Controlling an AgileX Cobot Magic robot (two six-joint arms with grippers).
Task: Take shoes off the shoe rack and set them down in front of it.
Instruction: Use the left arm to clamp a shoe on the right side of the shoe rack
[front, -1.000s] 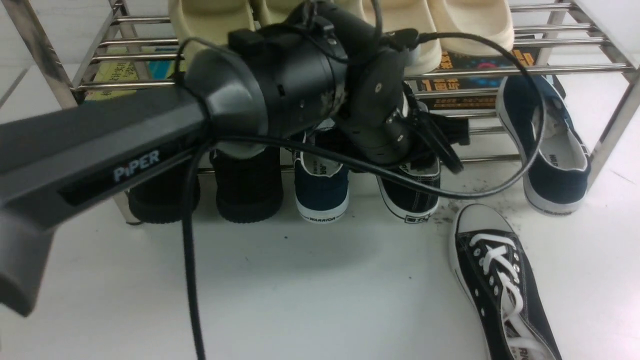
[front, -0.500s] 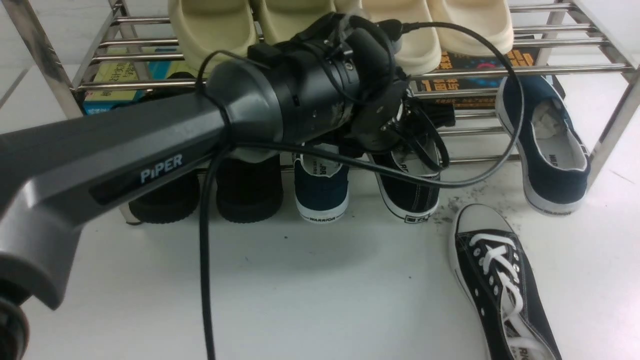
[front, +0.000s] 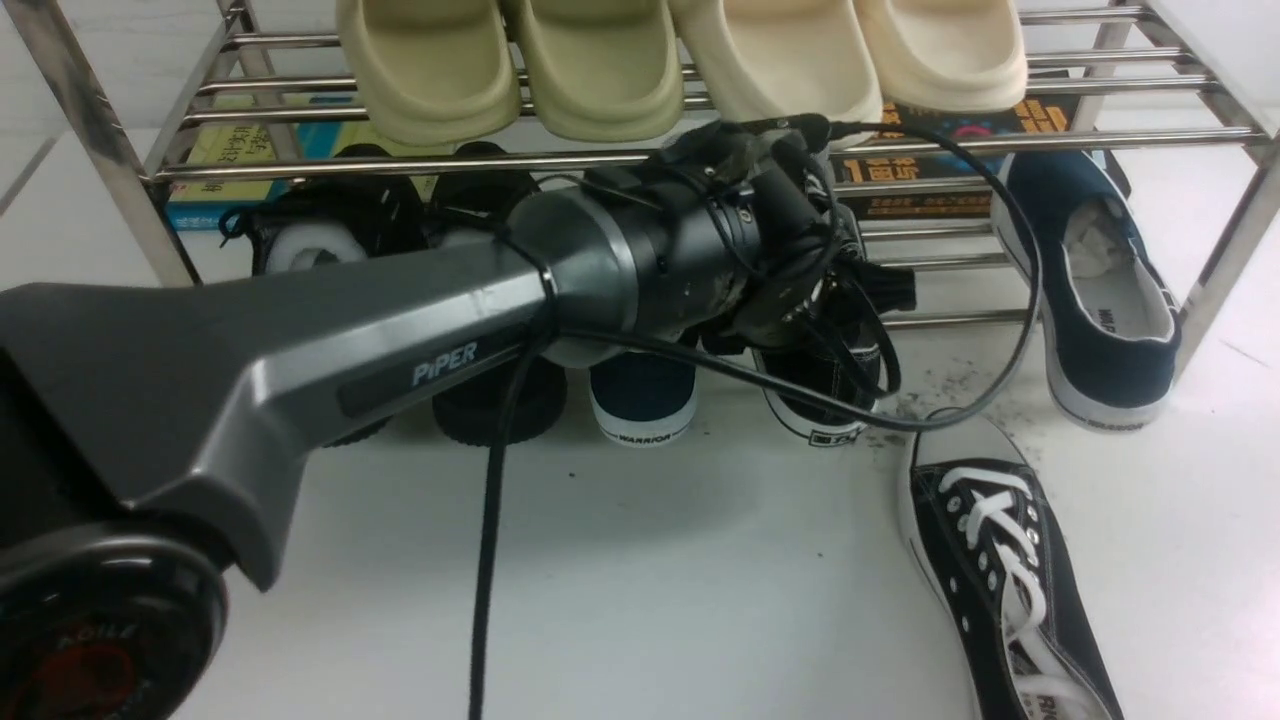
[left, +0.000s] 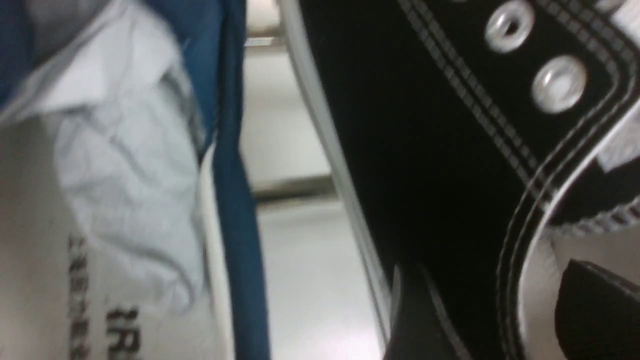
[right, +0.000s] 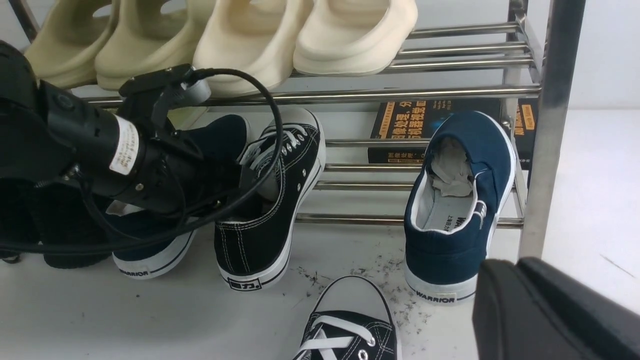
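Floor (front: 700, 560) unchanged; left pincer (left: 505, 325) seemingly lower, astride sneaker (left: 425, 125).

Setting around the chrome shoe rack (front: 105, 150). The rack stands on a smooth white surface (front: 700, 560) that spreads well out in front of it and to both sides, with a soft sheen and diffuse shadows. Dark specks (front: 900, 415) are scattered on this surface just in front of the rack, toward its right end. A black book (front: 940, 190) with orange lettering lies flat under the rack's right half, and a yellow-green book (front: 235, 145) under its left half. Behind the rack rises a plain pale grey wall (right: 610, 50). The light is even, and the rack's tubes carry bright highlights.
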